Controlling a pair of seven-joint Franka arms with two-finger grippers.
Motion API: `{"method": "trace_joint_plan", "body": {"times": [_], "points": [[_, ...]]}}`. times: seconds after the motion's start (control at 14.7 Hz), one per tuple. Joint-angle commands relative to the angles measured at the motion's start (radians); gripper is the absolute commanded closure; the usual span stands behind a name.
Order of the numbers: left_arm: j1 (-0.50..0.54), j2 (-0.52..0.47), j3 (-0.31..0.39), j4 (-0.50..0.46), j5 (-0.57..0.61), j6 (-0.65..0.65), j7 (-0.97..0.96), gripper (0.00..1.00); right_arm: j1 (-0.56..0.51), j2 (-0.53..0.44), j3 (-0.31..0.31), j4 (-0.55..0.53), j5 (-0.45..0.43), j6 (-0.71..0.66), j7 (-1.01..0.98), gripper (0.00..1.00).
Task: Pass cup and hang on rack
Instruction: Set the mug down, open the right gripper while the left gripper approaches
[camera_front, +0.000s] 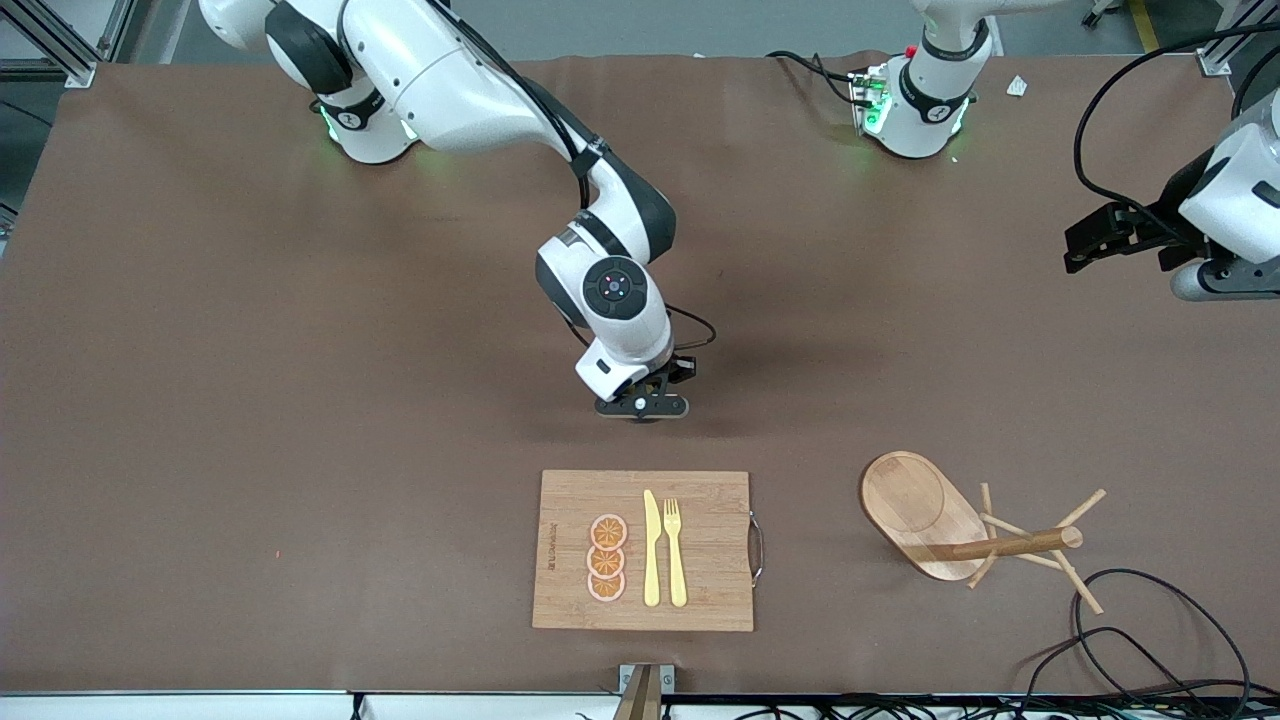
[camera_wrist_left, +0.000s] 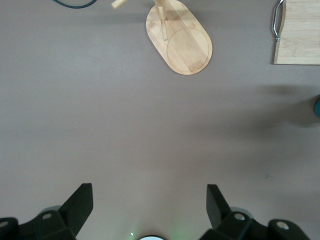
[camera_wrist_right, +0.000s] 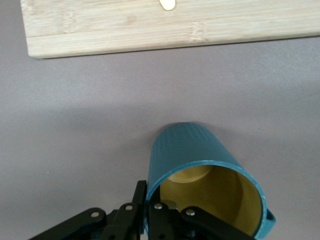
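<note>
The teal-green cup (camera_wrist_right: 195, 150) with a tan-yellow inside is in my right gripper (camera_wrist_right: 151, 197). The gripper is shut on its rim, one finger inside and one outside. In the front view my right gripper (camera_front: 643, 405) is over the table's middle, just off the cutting board's edge toward the robots, and hides the cup. A sliver of the cup (camera_wrist_left: 317, 107) shows in the left wrist view. The wooden rack (camera_front: 915, 505) stands toward the left arm's end, and it shows in the left wrist view (camera_wrist_left: 187, 47). My left gripper (camera_wrist_left: 150, 200) is open and empty, waiting high over the table (camera_front: 1090, 238).
A rectangular wooden cutting board (camera_front: 710, 540) lies near the front edge with a yellow knife (camera_front: 651, 550), a fork (camera_front: 675, 550) and three orange slices (camera_front: 607, 558). Black cables (camera_front: 1150, 640) lie by the rack near the front corner.
</note>
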Motion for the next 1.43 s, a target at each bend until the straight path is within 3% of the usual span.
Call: {"method": "trace_joint_plan", "body": {"times": [0.0,0.07,0.14,0.48,0.82,1.02,1.16,1.36], "points": [[0.003,0.014,0.002,0.018,-0.019,-0.012,0.018,0.00,0.007,0.023,-0.007,0.029,0.000,-0.011,0.033,0.44],[0.002,0.016,0.000,0.020,-0.019,-0.012,0.007,0.00,0.007,0.014,-0.010,0.029,-0.001,-0.011,0.033,0.04],[-0.012,0.016,-0.003,0.021,-0.018,-0.012,-0.002,0.00,-0.005,0.004,-0.010,0.029,-0.003,-0.013,0.032,0.00],[-0.056,0.019,-0.026,0.023,-0.016,-0.012,-0.132,0.00,-0.088,-0.070,-0.008,0.071,0.005,-0.092,0.029,0.00],[-0.171,0.042,-0.026,0.026,-0.016,0.025,-0.339,0.00,-0.278,-0.288,-0.010,0.040,-0.001,-0.299,0.001,0.00],[-0.254,0.066,-0.026,0.026,-0.015,0.072,-0.473,0.00,-0.418,-0.369,-0.010,0.038,-0.053,-0.453,-0.187,0.00],[-0.315,0.091,-0.026,0.027,-0.010,0.110,-0.594,0.00,-0.513,-0.411,-0.010,0.038,-0.102,-0.506,-0.267,0.00],[-0.413,0.140,-0.024,0.027,0.004,0.190,-0.804,0.00,-0.639,-0.455,-0.008,0.038,-0.104,-0.546,-0.437,0.00]]}}
